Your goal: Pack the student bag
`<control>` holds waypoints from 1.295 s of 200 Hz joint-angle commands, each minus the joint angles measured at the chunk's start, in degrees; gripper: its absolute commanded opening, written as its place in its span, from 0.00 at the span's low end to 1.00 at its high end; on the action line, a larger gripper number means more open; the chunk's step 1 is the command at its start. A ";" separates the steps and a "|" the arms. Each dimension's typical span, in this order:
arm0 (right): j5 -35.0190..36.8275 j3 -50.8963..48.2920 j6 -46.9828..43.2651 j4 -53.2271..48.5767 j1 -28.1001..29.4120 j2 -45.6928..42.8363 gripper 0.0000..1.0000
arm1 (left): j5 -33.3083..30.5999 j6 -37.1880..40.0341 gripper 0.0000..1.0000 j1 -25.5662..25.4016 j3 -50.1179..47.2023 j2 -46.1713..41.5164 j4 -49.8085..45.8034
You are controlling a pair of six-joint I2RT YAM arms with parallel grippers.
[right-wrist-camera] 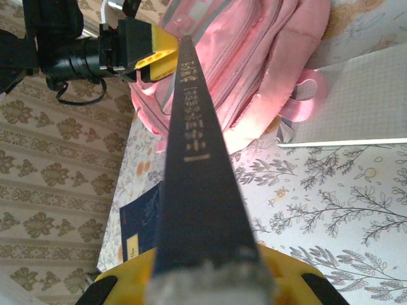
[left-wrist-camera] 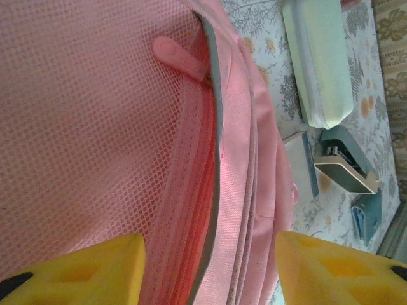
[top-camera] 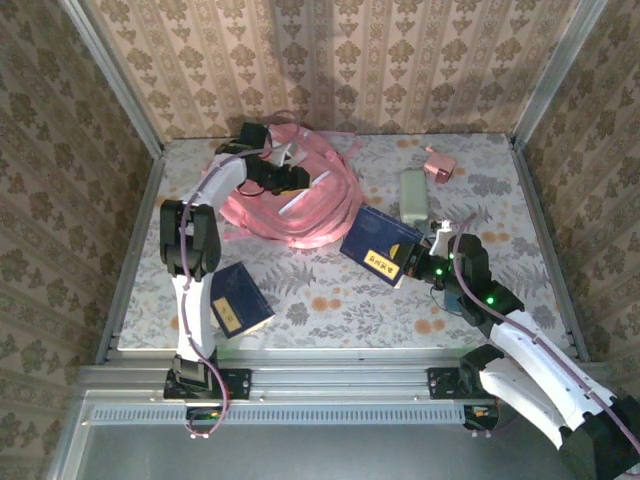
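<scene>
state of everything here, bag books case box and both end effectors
student bag: lying flat on the table
left end effector: open, astride the bag's edge
right end effector: shut on a dark blue book
second dark blue book: closed, flat on the table
pale green pencil case: lying on the table
small pink box: resting on the table

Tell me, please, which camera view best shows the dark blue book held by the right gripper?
The top external view: the held book shows its cover and yellow label there. The right wrist view sees it edge-on, along the spine; the left wrist view doesn't show it.
</scene>
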 commanded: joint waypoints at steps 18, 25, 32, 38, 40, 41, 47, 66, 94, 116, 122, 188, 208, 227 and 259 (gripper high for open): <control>-1.53 2.12 -0.46 1.88 -0.58 -0.20 0.00 | 6.37 -0.35 0.58 -0.60 0.76 1.35 0.84; -1.54 2.15 -0.43 1.93 -0.62 -0.13 0.00 | 7.07 -0.79 0.56 -0.88 0.32 1.51 1.61; -1.56 2.13 -0.42 1.99 -0.69 -0.04 0.00 | 7.79 -1.24 0.55 -1.20 -0.17 1.45 2.64; -1.54 2.04 -0.43 2.02 -0.73 -0.04 0.00 | 8.17 -1.48 0.53 -1.49 -0.59 1.36 3.37; -1.52 1.99 -0.41 2.05 -0.74 -0.01 0.00 | 8.30 -1.52 0.52 -1.56 -0.72 1.36 3.59; -1.51 1.97 -0.40 2.05 -0.77 0.05 0.00 | 8.31 -1.57 0.52 -1.63 -0.77 1.36 3.67; -1.59 1.87 -0.28 2.08 -0.85 0.11 0.00 | 8.47 -1.62 0.50 -1.85 -0.82 1.36 3.96; -1.94 1.21 0.30 2.66 -0.96 0.05 0.00 | 8.43 -2.11 0.44 -2.65 -0.52 1.74 4.71; -2.08 0.14 1.04 3.39 -1.30 0.03 0.00 | 6.30 -1.56 0.35 -3.33 1.80 4.64 2.95; -2.69 -0.57 1.69 3.81 -1.61 -0.63 0.00 | 0.24 1.22 0.36 -4.02 5.31 7.01 -1.86; -2.84 -0.76 1.80 3.76 -1.69 -0.88 0.00 | -1.54 1.96 0.37 -4.29 5.97 7.20 -2.86; -3.27 -0.47 1.39 1.82 -2.77 -3.70 0.00 | -13.11 1.86 0.00 -6.65 7.27 3.26 -3.66; -2.78 0.70 0.24 -0.40 -2.98 -4.65 0.00 | -11.80 -1.40 0.00 -5.32 6.08 -2.90 -0.10; -1.81 1.08 1.20 -1.97 -3.53 -5.36 0.00 | -7.94 -5.05 0.00 -3.03 6.42 -8.23 2.30; -2.48 -0.67 4.61 0.47 -4.79 -6.00 0.00 | -0.83 -10.54 0.00 1.64 7.45 -13.91 5.06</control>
